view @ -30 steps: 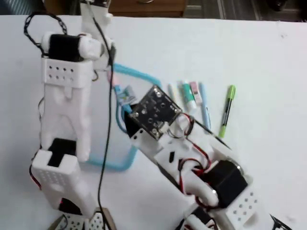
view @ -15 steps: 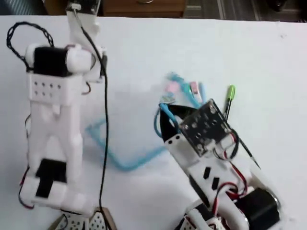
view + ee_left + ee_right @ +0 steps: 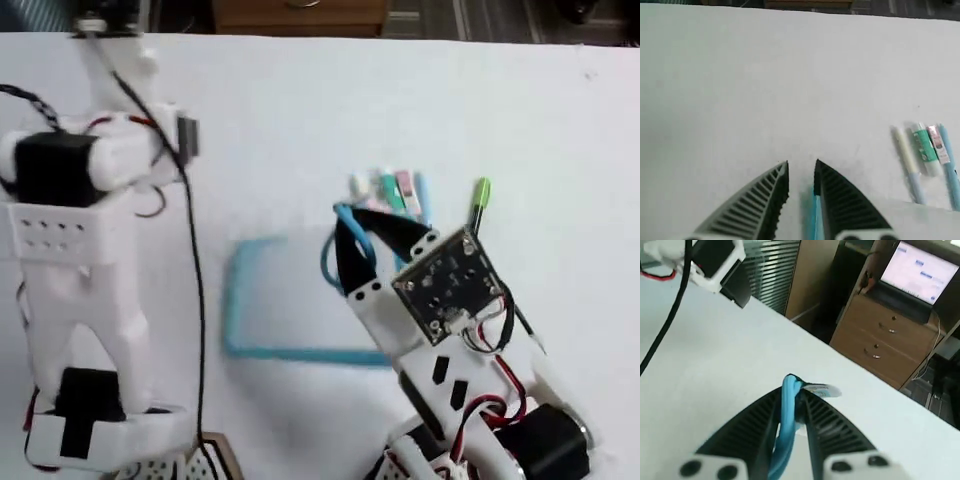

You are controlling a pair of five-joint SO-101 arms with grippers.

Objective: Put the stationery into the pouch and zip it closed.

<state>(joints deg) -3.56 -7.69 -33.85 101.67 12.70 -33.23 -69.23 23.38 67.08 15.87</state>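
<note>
Right claw (image 3: 792, 390) of mine is clamped on the soft blue loop (image 3: 785, 435) of the pouch (image 3: 300, 300), ribbed black jaws pinching the cord, I judge to steer its mouth toward the stationery (image 3: 390, 190). Flat, pale and limp with rounded blue trim, that pouch hangs above the white tabletop (image 3: 560, 120) just beside those slim plastic pens (image 3: 925, 150), none visibly inside. Left claw (image 3: 801, 172) hangs over the tabletop by that trim; its jaws are open.

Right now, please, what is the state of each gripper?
Left gripper: open.
Right gripper: closed on the blue loop of the pouch.
</note>
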